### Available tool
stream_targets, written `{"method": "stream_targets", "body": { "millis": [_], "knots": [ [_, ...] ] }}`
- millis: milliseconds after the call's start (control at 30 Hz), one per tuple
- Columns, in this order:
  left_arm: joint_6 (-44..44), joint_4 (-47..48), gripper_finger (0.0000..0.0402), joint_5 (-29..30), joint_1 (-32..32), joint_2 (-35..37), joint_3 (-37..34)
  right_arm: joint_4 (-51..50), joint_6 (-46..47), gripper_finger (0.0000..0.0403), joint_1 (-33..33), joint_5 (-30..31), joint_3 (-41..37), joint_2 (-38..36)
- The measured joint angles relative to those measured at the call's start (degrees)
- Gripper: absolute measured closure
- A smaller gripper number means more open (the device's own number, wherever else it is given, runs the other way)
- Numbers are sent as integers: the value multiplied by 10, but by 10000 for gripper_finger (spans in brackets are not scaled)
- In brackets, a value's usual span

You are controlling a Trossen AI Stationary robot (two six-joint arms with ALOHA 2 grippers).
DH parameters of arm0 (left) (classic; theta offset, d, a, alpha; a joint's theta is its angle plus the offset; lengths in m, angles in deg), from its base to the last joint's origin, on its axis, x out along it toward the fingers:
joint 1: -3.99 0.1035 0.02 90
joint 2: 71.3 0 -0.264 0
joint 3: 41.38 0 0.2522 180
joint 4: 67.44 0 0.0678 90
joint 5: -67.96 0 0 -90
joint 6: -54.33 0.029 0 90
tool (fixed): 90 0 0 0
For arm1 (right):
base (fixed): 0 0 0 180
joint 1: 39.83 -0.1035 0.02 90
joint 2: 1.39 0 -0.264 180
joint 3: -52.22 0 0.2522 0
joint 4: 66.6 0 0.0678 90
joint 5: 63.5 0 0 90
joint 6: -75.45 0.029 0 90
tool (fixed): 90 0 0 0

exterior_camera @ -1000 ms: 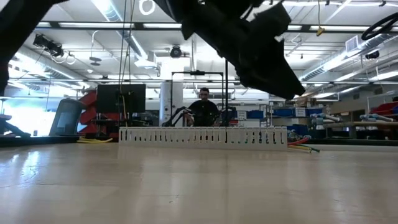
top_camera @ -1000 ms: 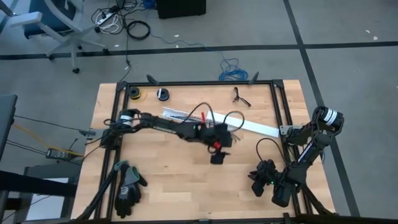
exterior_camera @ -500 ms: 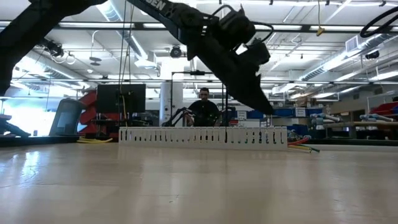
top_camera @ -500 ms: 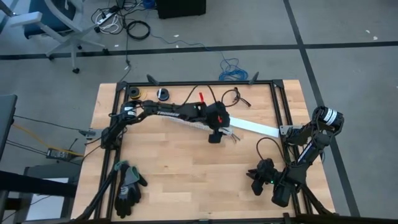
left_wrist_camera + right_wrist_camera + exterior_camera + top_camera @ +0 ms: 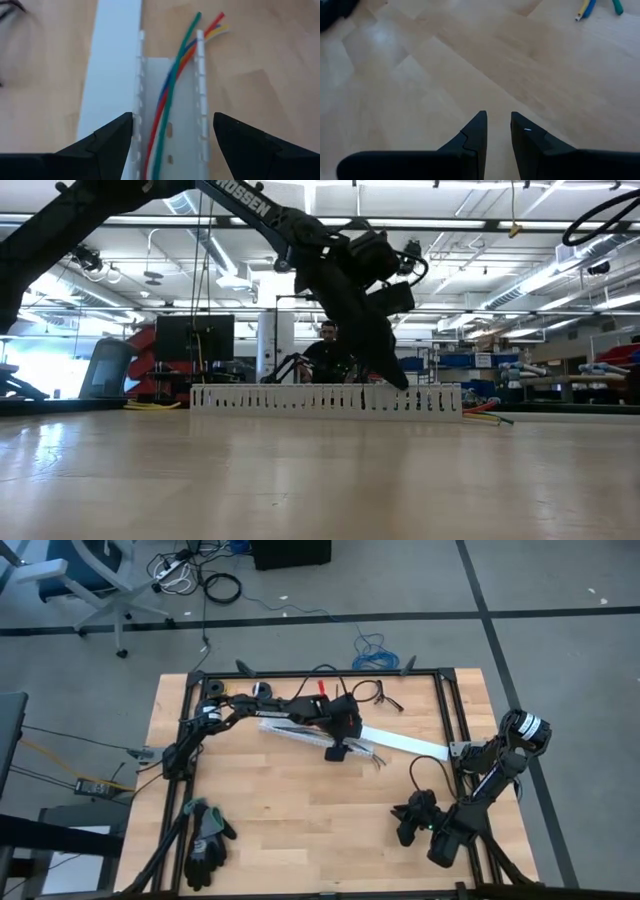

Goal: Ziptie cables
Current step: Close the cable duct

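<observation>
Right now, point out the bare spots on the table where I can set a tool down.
Bare wood lies between the black gloves and the right claw, below the white slotted duct. The far edge is crowded: spools, left claw over the cables.

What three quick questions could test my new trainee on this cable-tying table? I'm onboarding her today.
1. True or false: the left gripper is open above the cables.
2. The cables lie in: A) a white slotted channel B) a glove C) a box.
3. Which gripper waits low over bare table near the right front corner?

Key: 1 true; 2 A; 3 the right gripper.
</observation>
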Motion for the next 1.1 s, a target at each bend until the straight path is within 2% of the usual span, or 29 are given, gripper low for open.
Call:
{"method": "stream_targets", "body": {
  "millis": [300, 700, 933, 1100],
  "knots": [
    [1, 9, 115, -18, -1, 0, 0, -10, 0, 329, 20, 0, 0, 0],
    [7, -59, 115, -22, -27, -21, 1, -10, -14, 329, 27, 0, 0, 0],
    [19, -88, 115, 19, -35, -45, 0, -7, -10, 329, 29, 0, 0, 0],
    [15, -82, 115, 22, -44, -40, 13, -9, -10, 329, 31, 0, 0, 0]
  ]
}}
